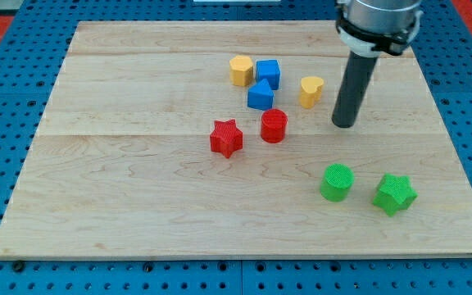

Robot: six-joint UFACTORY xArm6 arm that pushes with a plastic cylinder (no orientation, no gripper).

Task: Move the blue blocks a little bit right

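Two blue blocks sit near the board's top middle: a blue cube and, just below and left of it, a blue wedge-like block. A yellow hexagon block touches the cube's left side. My tip rests on the board to the right of the blue blocks, with a yellow heart block between them and the rod.
A red cylinder and a red star lie below the blue blocks. A green cylinder and a green star sit at the lower right. The wooden board lies on a blue pegboard surface.
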